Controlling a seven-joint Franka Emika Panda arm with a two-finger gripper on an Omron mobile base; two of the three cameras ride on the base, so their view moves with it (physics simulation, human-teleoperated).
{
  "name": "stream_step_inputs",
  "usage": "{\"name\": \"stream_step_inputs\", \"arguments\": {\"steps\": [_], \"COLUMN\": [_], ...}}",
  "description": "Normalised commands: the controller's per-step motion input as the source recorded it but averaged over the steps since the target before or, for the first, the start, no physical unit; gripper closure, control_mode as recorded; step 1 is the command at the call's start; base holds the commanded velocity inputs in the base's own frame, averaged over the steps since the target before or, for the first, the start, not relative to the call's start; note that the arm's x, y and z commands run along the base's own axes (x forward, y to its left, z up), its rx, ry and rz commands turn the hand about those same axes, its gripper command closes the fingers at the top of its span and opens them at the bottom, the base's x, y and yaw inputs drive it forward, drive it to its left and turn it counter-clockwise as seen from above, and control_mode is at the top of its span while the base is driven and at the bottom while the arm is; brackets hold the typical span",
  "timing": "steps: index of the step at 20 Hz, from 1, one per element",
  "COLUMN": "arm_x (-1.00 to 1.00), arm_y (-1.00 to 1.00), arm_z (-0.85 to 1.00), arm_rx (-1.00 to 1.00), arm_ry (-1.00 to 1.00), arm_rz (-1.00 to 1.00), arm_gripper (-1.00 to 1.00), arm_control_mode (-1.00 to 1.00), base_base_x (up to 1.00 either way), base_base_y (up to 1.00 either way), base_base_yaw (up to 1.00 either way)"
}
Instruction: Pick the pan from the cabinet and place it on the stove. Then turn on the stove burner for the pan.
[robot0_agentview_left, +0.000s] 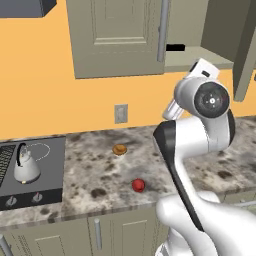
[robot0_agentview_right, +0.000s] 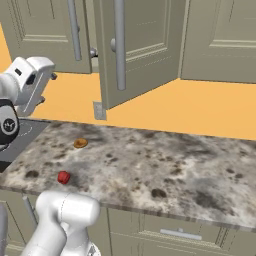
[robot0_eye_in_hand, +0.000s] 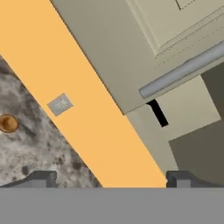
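Observation:
The cabinet (robot0_agentview_left: 120, 35) hangs on the orange wall. Its left door is closed, and the right door (robot0_agentview_left: 245, 50) stands swung out over an open shelf (robot0_agentview_left: 200, 59). Of the pan, the black handle (robot0_agentview_left: 175, 48) pokes out past the closed door's edge, seen as a dark strip (robot0_eye_in_hand: 157, 113) in the hand view; the pan's body is hidden. My gripper (robot0_eye_in_hand: 111, 179) is open with nothing between its fingers, raised in front of the open compartment and a short way from it. The black stove (robot0_agentview_left: 47, 172) lies at the counter's left end, knobs (robot0_agentview_left: 37, 197) along its front.
A small silver-white kettle (robot0_agentview_left: 25, 167) stands on the stove. On the speckled counter (robot0_agentview_left: 95, 165) lie a round brown item (robot0_agentview_left: 119, 149) and a red one (robot0_agentview_left: 138, 185). A wall outlet (robot0_agentview_left: 121, 113) sits under the cabinet. The open door (robot0_agentview_right: 135, 55) juts out over the counter.

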Motion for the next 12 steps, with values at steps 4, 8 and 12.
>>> {"name": "stream_step_inputs", "arguments": {"steps": [4, 8, 12], "arm_x": [0.31, 0.29, 0.40], "arm_y": [-0.48, -0.53, -0.44], "arm_z": [-0.04, -0.02, 0.00], "arm_rx": [-0.10, -0.06, -0.05], "arm_ry": [0.05, 0.06, 0.09], "arm_rz": [-0.24, -0.22, -0.20], "arm_gripper": [-1.00, -1.00, -1.00], "arm_control_mode": [-1.00, -1.00, -1.00], "base_base_x": [0.00, 0.00, 0.00], "base_base_y": [0.00, 0.00, 0.00], "base_base_yaw": [0.00, 0.00, 0.00]}}
